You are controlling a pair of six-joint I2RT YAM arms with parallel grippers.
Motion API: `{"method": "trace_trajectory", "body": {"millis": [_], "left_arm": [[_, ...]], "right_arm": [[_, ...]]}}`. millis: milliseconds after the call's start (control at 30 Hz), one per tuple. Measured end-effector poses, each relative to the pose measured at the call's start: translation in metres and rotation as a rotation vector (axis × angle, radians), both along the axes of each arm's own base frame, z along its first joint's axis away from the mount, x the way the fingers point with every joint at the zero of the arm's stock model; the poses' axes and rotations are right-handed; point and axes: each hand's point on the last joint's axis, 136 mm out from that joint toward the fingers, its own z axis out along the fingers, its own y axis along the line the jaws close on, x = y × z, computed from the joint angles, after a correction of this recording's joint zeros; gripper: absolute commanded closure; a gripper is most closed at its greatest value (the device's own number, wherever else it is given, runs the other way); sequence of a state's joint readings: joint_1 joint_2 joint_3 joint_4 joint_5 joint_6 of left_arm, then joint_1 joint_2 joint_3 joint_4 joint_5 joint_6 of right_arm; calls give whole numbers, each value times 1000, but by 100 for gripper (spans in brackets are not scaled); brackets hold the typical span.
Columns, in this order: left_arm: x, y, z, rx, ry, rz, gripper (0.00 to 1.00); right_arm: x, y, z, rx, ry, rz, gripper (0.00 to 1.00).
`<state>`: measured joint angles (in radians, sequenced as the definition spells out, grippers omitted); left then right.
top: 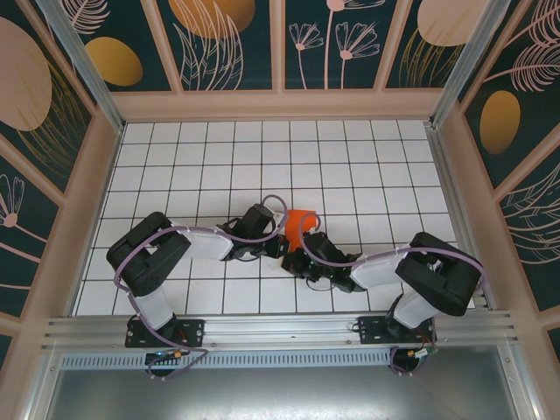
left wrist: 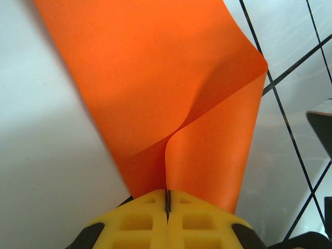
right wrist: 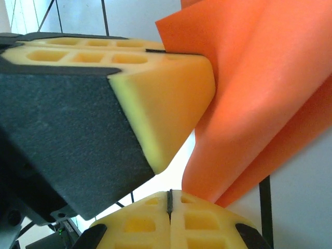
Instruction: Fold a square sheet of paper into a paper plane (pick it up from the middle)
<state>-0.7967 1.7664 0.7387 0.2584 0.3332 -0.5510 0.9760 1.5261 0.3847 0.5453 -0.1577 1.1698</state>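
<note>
Left pincer [left wrist: 167,198] clamps the square sheet of paper [left wrist: 155,78]; right pincer [right wrist: 169,200], closed alongside, could tear it by tugging.

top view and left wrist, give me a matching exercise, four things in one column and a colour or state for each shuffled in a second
1 paper
2 left gripper
3 table
4 back wall

a white tiles
b dark teal, plant pattern
c shut on the paper
d orange, curled

Pairs: 1-d, 2-c, 3-a, 4-b
</note>
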Motion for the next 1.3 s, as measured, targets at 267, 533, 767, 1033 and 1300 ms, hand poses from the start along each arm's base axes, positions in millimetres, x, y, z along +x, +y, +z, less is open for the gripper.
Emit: {"method": "trace_trajectory", "body": {"millis": [267,533,767,1033,1300], "left_arm": [[0,0,0,0,0,0,95],[0,0,0,0,0,0,95],[0,0,0,-2,1,-2,95],[0,0,0,0,-4,-7,95],[0,0,0,1,-9,-12,95]], "right_arm": [[1,4,-7,13,20,-6,93],[1,3,8,32,1,-7,92],[2,2,14,45,-4,-9,92],[3,-2,-7,0,29,-19,92],[3,-3,-6,5,24,-16,92]]}}
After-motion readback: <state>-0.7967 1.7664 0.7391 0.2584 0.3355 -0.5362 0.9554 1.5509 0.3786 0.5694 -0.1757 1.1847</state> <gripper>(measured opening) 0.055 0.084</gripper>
